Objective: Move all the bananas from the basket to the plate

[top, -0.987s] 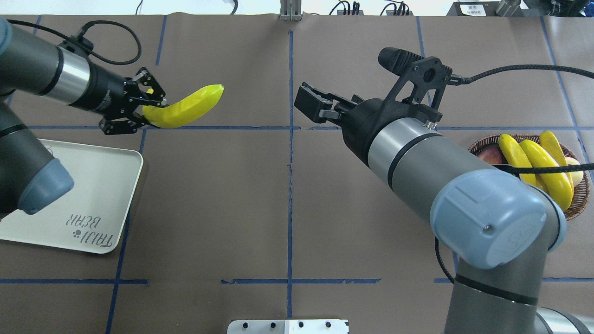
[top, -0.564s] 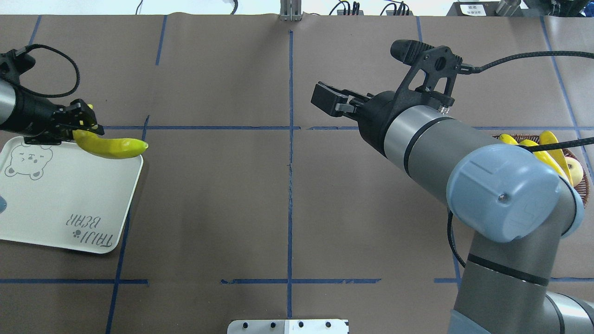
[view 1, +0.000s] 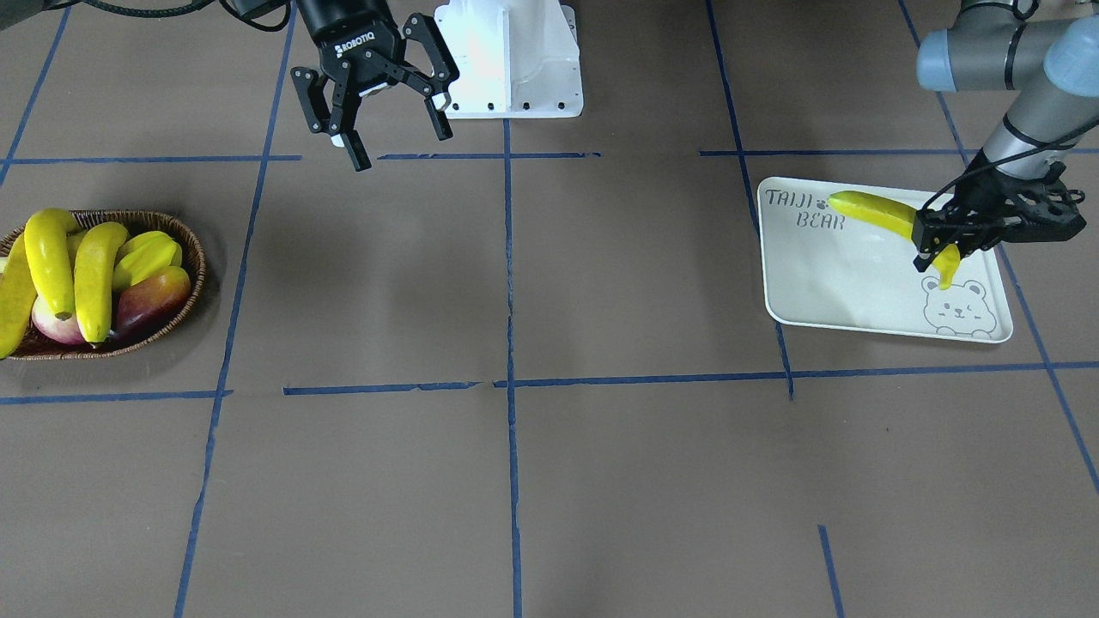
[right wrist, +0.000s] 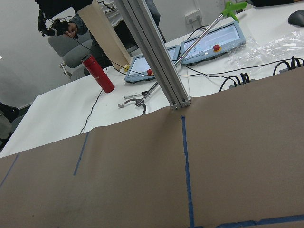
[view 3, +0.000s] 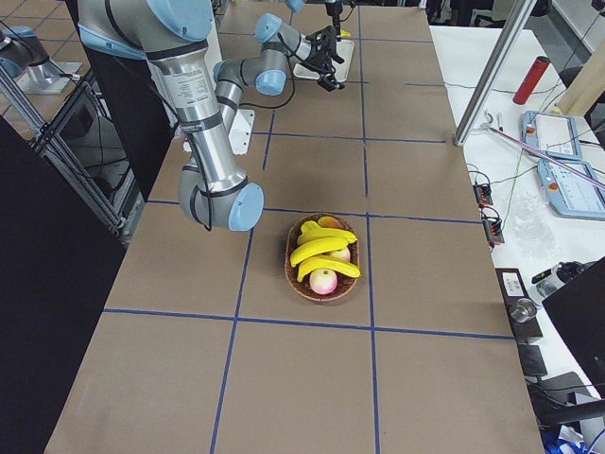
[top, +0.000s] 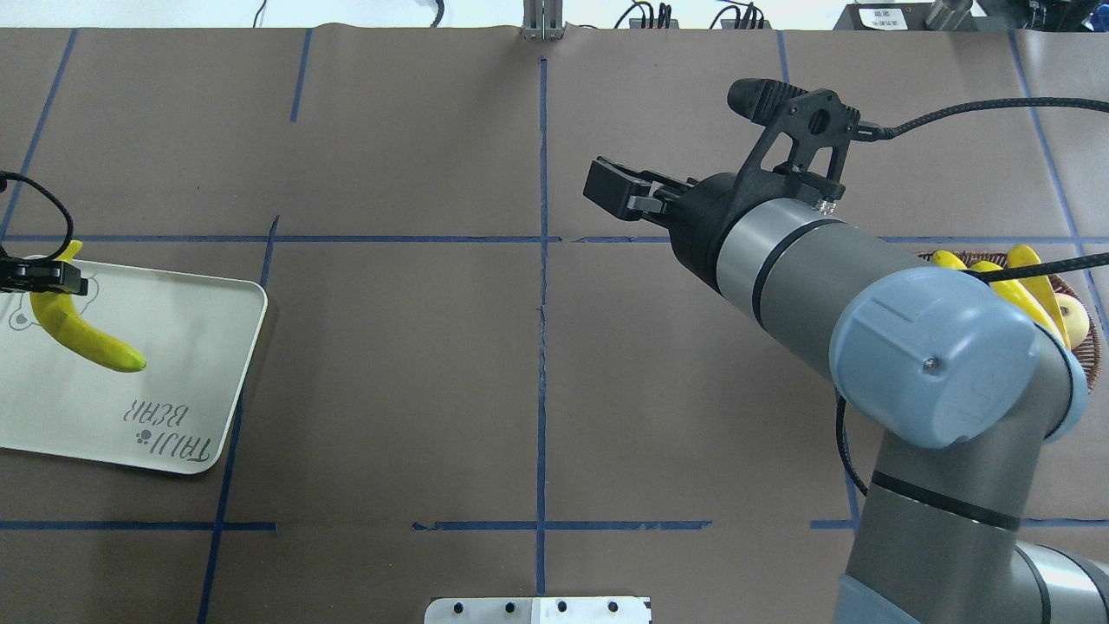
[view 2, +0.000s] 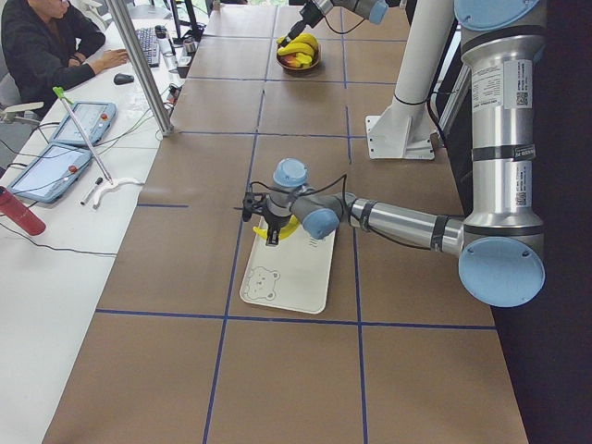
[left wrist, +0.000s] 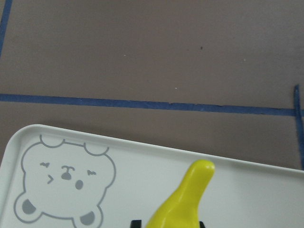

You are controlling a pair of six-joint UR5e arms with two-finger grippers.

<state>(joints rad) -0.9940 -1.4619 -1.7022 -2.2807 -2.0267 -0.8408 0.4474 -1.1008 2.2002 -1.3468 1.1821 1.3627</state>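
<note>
- Since a moment ago, the left hand (view 1: 943, 240) is swinging its banana (view 1: 867, 211) from the plate's corner to over the plate (view 1: 846, 287).
- That left hand is clamping one end of the banana; whether the fruit is touching the plate is unclear.
- Meanwhile the right hand (view 1: 400, 146) is hanging above the bench (view 1: 515, 481), fingers spread, holding nothing.
- Three bananas (view 1: 50, 257) are lying in the basket (view 1: 191, 257), well apart from the plate.

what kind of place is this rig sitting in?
Likely a robotics lab workcell: a brown-paper-covered table gridded with blue tape, two blue-grey teach pendants with red stop buttons on a white side desk, and a person seated there.
</note>
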